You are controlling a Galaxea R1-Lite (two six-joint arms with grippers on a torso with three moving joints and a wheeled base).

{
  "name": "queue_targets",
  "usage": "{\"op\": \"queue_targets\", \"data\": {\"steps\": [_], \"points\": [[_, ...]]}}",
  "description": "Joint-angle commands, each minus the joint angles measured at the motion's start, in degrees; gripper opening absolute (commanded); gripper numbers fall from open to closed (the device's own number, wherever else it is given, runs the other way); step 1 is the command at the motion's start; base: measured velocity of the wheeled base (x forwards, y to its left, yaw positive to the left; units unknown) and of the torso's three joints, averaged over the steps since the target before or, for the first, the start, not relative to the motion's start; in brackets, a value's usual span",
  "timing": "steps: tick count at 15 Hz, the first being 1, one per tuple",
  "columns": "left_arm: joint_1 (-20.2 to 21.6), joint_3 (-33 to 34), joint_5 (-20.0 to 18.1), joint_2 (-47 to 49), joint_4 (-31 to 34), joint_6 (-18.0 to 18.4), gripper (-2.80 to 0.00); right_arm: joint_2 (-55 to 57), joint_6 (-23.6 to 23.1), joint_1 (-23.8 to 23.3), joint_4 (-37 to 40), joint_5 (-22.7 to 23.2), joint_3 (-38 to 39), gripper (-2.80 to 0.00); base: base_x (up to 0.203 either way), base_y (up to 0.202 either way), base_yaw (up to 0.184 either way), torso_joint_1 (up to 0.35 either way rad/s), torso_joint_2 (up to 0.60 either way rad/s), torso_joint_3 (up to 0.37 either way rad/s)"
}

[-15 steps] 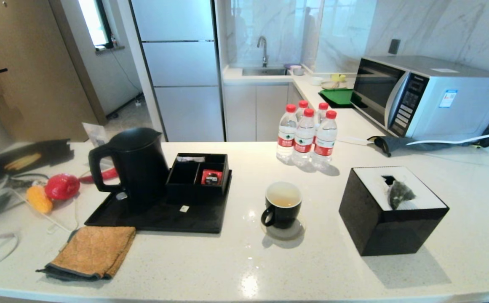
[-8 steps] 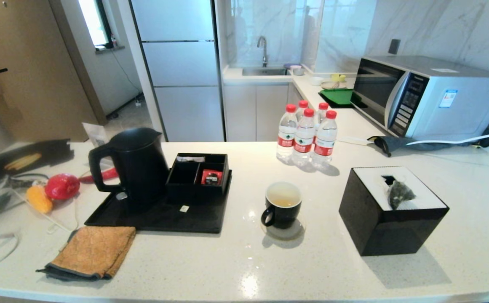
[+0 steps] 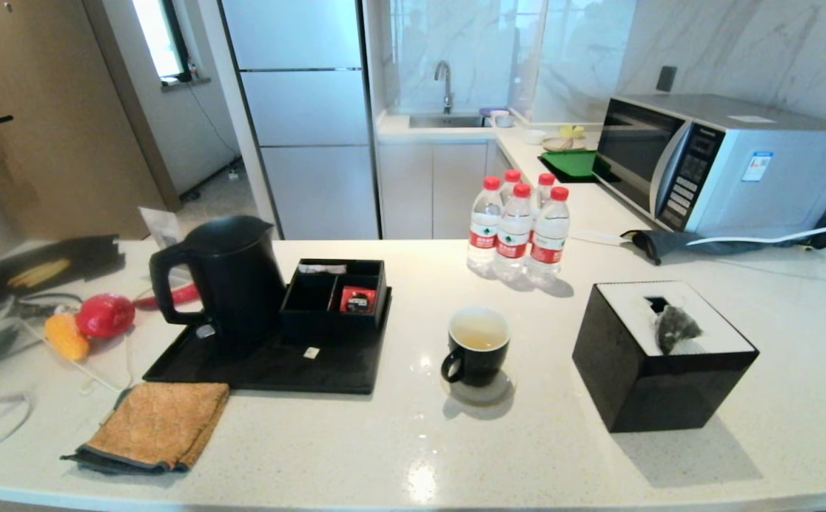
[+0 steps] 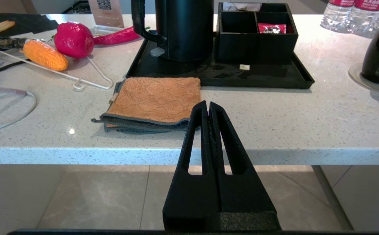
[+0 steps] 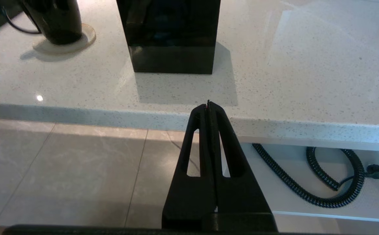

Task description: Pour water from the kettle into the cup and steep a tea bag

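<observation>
The black kettle (image 3: 224, 281) stands upright on a black tray (image 3: 270, 366), lid down; it also shows in the left wrist view as the kettle (image 4: 184, 29). The black cup (image 3: 478, 346) sits on a coaster at the counter's middle, with pale yellowish water (image 3: 479, 334) inside. The grey-green tea bag (image 3: 674, 328) lies on top of the black tissue box (image 3: 658, 363). My left gripper (image 4: 208, 106) is shut and empty, held off the counter's front edge below the orange cloth. My right gripper (image 5: 208, 105) is shut and empty, off the front edge before the tissue box (image 5: 171, 36).
A compartment box (image 3: 336, 293) with a red sachet (image 3: 357, 299) shares the tray. An orange cloth (image 3: 160, 424) lies at the front left. Several red-capped bottles (image 3: 516, 227) stand behind the cup. A microwave (image 3: 718, 163) is at the back right. Toy vegetables (image 3: 103, 315) lie left.
</observation>
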Motion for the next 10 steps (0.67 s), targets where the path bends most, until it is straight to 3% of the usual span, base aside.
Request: {"op": "queue_targets", "data": {"steps": [1, 3, 5, 10], "points": [[0.00, 0.00, 0.04, 0.05, -0.04, -0.02, -2.80, 0.33, 0.36, 0.02, 0.05, 1.44, -2.08, -2.80, 0.000, 0.000, 0.000, 0.000, 0.00, 0.000], [0.00, 0.00, 0.01, 0.12, -0.04, -0.02, -2.80, 1.72, 0.45, 0.10, 1.23, 5.24, -5.49, -2.80, 0.000, 0.000, 0.000, 0.000, 0.00, 0.000], [0.00, 0.00, 0.02, 0.11, -0.04, -0.02, -2.80, 6.82, 0.46, 0.16, 1.70, 5.63, -8.86, -2.80, 0.000, 0.000, 0.000, 0.000, 0.00, 0.000], [0.00, 0.00, 0.04, 0.05, -0.04, -0.02, -2.80, 30.75, 2.23, 2.37, -2.08, 5.65, -22.03, -2.80, 0.000, 0.000, 0.000, 0.000, 0.00, 0.000]]}}
